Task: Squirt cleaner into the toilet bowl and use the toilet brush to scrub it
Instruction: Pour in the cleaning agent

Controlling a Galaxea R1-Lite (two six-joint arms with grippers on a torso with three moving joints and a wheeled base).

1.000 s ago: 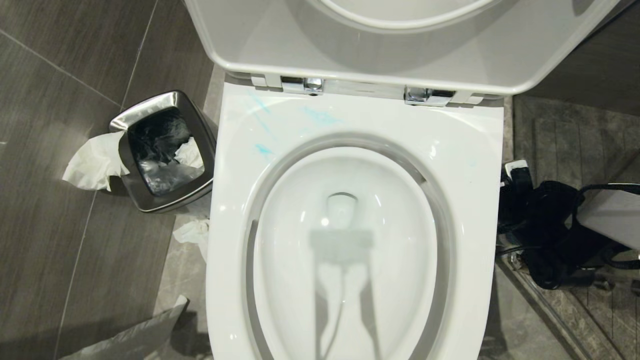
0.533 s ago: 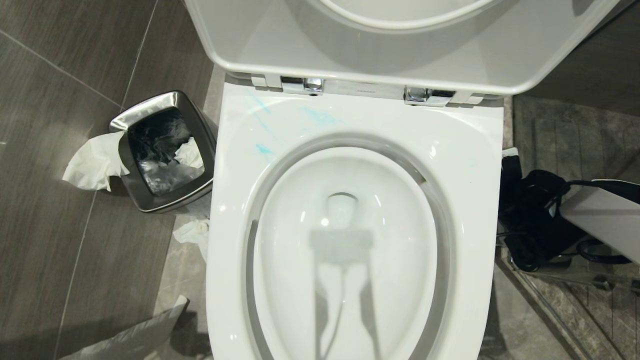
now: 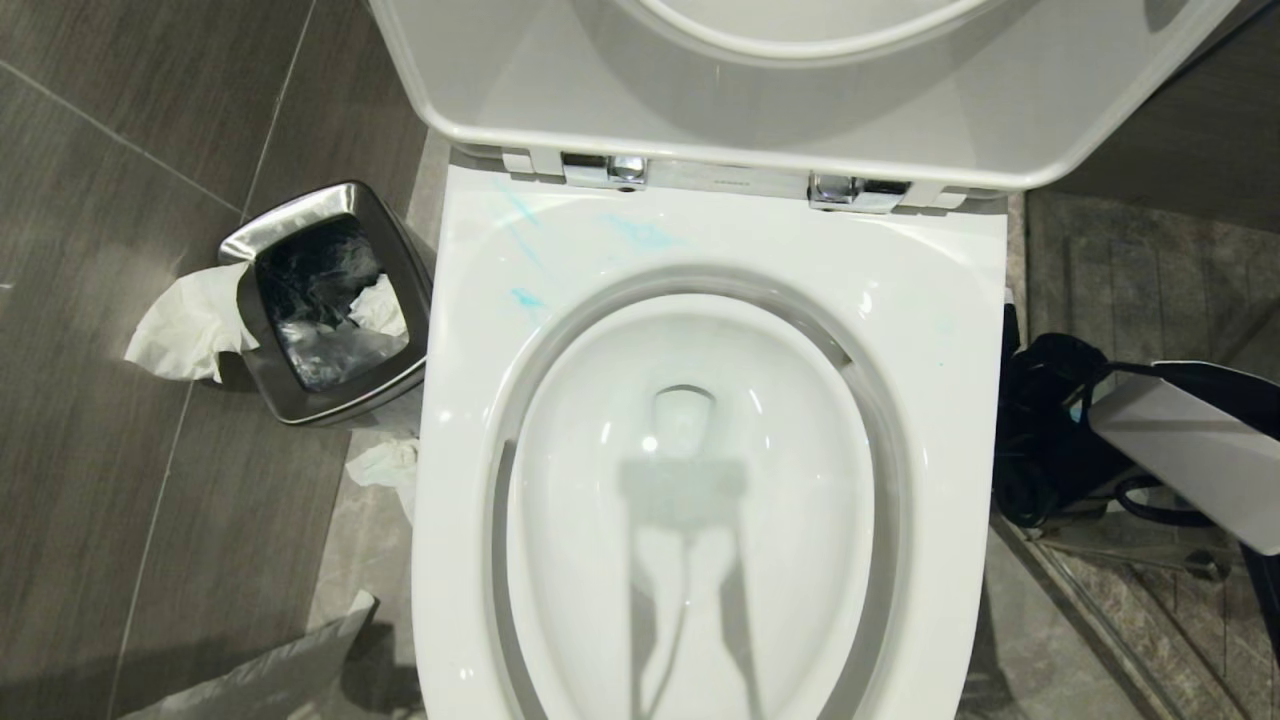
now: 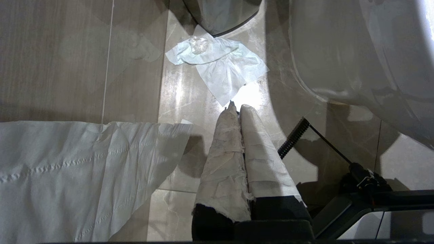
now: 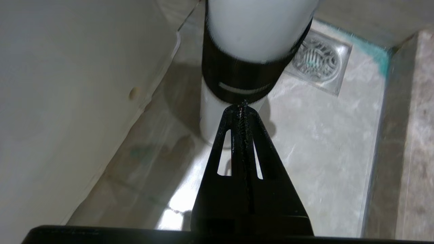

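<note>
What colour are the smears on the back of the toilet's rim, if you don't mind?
Turquoise-blue smears, thin and streaky on the white toilet bowl; the head view shows them best.

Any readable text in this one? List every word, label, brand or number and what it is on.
None can be read.
A tiny dark mark sits on the chrome hinge bar of the toilet bowl: too small to read.
A pale bar on the black band of the white cylinder ahead of the right claw: a plain stripe, no letters.
The steel bin and tissues: nothing printed.
</note>
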